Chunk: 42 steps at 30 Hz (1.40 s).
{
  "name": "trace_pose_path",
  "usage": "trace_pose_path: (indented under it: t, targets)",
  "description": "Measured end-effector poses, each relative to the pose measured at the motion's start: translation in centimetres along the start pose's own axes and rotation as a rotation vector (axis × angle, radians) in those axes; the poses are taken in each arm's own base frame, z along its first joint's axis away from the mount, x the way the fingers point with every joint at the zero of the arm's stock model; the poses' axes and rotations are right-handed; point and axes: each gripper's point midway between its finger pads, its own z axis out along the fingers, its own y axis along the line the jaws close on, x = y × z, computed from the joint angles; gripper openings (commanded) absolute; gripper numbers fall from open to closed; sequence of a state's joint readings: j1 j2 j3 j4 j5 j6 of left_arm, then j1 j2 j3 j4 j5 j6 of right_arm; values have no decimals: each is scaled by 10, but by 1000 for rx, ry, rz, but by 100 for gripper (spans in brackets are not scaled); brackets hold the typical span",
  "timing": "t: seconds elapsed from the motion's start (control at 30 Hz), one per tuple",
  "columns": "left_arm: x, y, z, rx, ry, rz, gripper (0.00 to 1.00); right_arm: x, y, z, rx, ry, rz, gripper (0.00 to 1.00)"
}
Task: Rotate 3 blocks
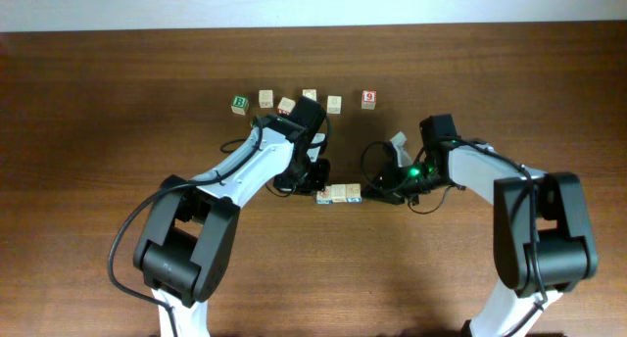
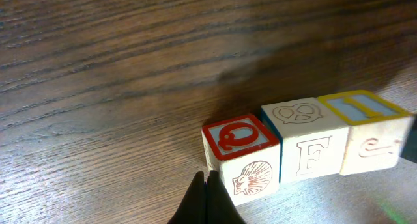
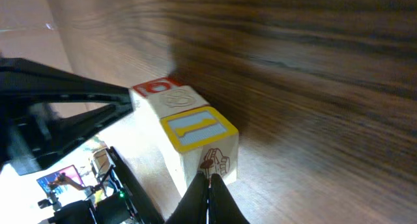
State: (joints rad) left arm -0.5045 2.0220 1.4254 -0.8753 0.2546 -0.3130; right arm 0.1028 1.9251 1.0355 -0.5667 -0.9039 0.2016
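Three blocks lie in a touching row [image 1: 339, 193] at the table's middle. In the left wrist view they are a red-topped Q block [image 2: 240, 138] with a shell on its side, a middle block [image 2: 303, 120] showing an F, and a yellow-topped block [image 2: 365, 110]. My left gripper [image 2: 207, 178] is shut and empty, its tips at the lower left corner of the Q block. My right gripper [image 3: 210, 178] is also shut and empty, its tips against the end face of the yellow-topped block [image 3: 195, 129]. In the overhead view the two grippers flank the row.
Several other cubes stand in a line behind the row, from a green B cube [image 1: 239, 104] on the left to a red 9 cube [image 1: 368, 99] on the right. The left arm's forearm [image 1: 284, 146] reaches close beside that line. The table's far edge [image 1: 313, 28] runs behind.
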Motion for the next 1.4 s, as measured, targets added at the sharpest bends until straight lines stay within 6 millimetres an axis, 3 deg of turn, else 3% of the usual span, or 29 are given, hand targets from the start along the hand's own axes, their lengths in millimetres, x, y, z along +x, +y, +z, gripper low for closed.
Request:
trace_pose_path:
  t: [0.23,0.47,0.53,0.73,0.87,1.03,1.4]
  targets:
    - [1,-5,0,20,3,4,0,-2,19,-12,-20,-32,-45,4]
    - [1,-5,0,23,4,5,0,-5,-5,-16,103,-57,11,4]
    - [1,-6,0,23,4,5,0,-8,-18,-22,157,-77,40,4]
    - [2,-6,7,20,14,8,0,-18,-30,-38,186,-134,64,4]
    - [1,-16,9,28,1,32,0,-17,-29,-36,198,-127,54,4]
    - [1,-18,10,28,1,38,0,4,-12,-12,245,-37,-16,4]
    - [0,-18,10,30,-5,39,0,10,-14,-12,265,7,-181,5]
